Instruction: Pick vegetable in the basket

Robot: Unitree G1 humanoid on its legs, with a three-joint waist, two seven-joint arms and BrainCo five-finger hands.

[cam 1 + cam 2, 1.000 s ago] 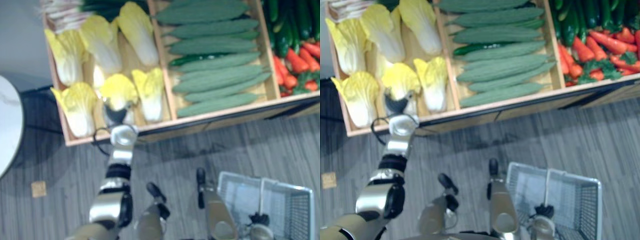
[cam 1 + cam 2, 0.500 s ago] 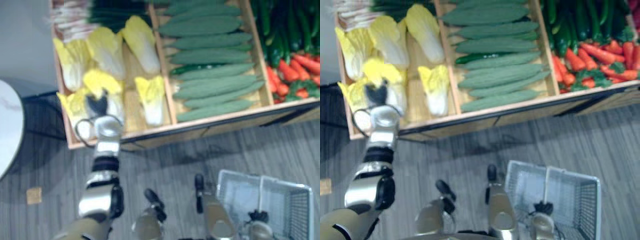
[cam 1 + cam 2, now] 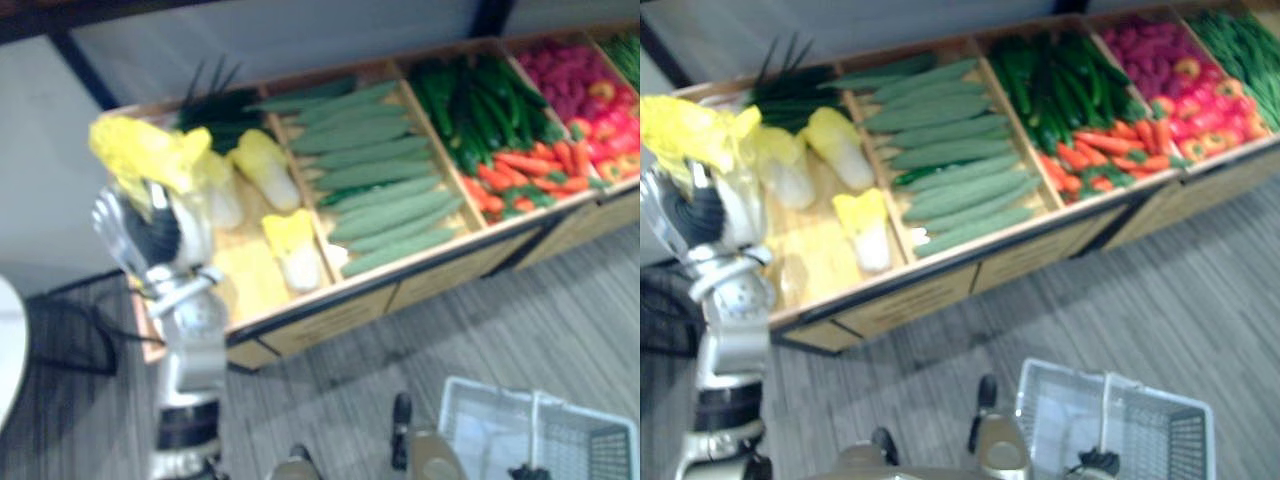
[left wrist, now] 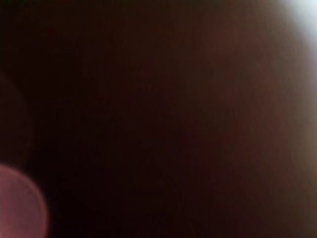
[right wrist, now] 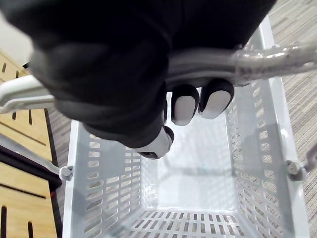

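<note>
Cabbage (image 3: 141, 150) sits in left hand (image 3: 152, 236); right hand (image 5: 124, 74) grips basket (image 5: 97, 191).

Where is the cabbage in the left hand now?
Far left in the eye views: the left hand holds the cabbage up over the left end of the crate, above the other cabbages.

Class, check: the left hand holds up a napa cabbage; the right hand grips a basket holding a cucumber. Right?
No: the right wrist view shows the basket empty. The left hand does hold the napa cabbage, the right hand the basket.
</note>
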